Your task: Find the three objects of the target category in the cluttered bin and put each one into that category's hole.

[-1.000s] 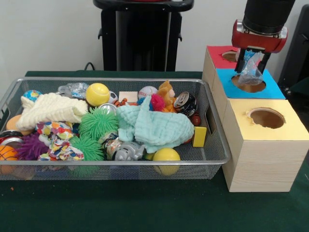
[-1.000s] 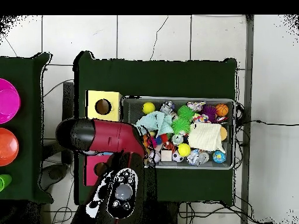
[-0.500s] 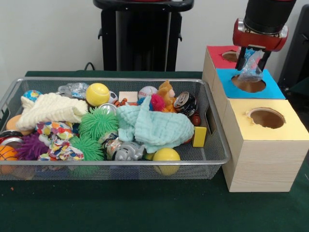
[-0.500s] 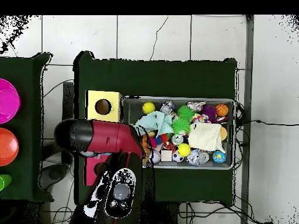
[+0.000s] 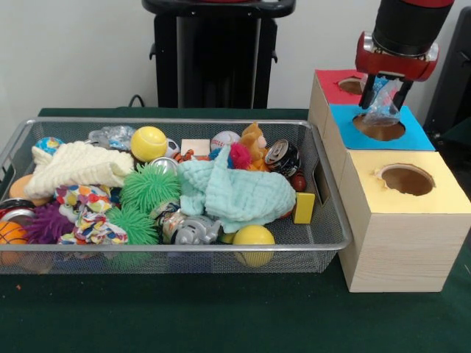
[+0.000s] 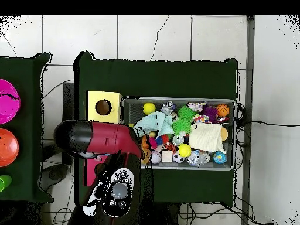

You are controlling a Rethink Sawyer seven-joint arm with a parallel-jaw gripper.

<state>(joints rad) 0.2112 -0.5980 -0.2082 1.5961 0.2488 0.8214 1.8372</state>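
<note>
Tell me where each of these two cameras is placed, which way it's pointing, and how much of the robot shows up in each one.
Front view: sits across the table at low height, facing the wire bin and the three boxes; only the arm's end and the gripper, shut on a crumpled plastic bottle over the blue box, show.
Overhead view: looks straight down on the table; the red and black arm covers the blue box.
Shared: bin, yellow box, arm.

Blue-topped box [image 5: 380, 126]; yellow-topped box [image 5: 407, 184]; mint cloth [image 5: 237, 193]; green table [image 5: 221, 309].
</note>
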